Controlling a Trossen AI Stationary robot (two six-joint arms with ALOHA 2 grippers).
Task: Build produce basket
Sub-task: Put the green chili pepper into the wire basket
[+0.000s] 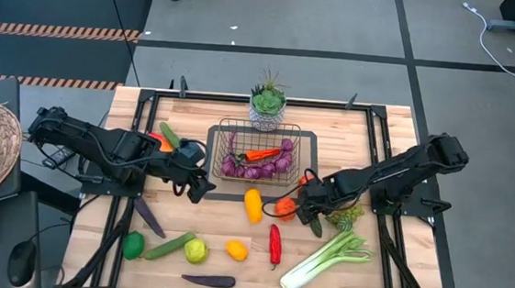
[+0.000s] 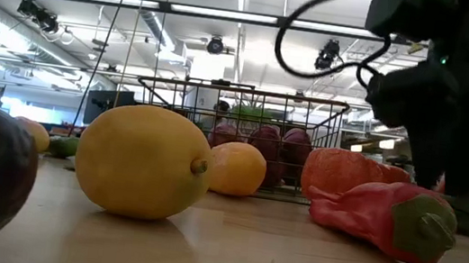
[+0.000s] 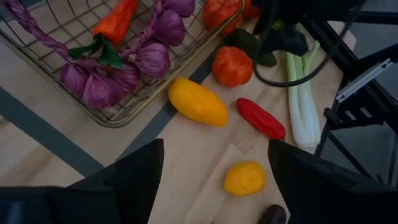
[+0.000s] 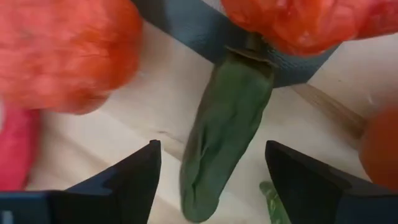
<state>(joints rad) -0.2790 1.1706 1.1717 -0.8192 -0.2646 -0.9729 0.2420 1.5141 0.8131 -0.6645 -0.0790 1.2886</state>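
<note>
The principal risk at this stage is a crowded grasp: the dark green elongated toy pepper (image 4: 224,134) lies directly ahead of the right pincer (image 4: 211,171), between its spread fingers, and round orange-red toy vegetables (image 4: 59,53) sit just beside it on both sides, so a closure that is off-centre could catch or shove a neighbour, or pinch the smooth tapered pepper near its tip and let it slip out. A second risk is contact with the rectangular dark metal wire basket (image 1: 257,151), whose right wall stands close to this cluster; a low lift could snag the rim. The right pincer is released and holds nothing; it hovers low over the wooden counter (image 1: 357,281), just right of the basket's near right corner. The basket stands at the centre of the far half of the counter on a dark mat and already holds purple toy garlic bulbs (image 1: 257,168) and an orange toy carrot (image 1: 262,154). The left pincer (image 1: 197,187) is also released and empty, near the basket's near left corner. A yellow toy lemon-shaped fruit (image 1: 253,204), a red toy chili (image 1: 275,244) and a pale green toy leek (image 1: 326,260) lie loose on the near side.
</note>
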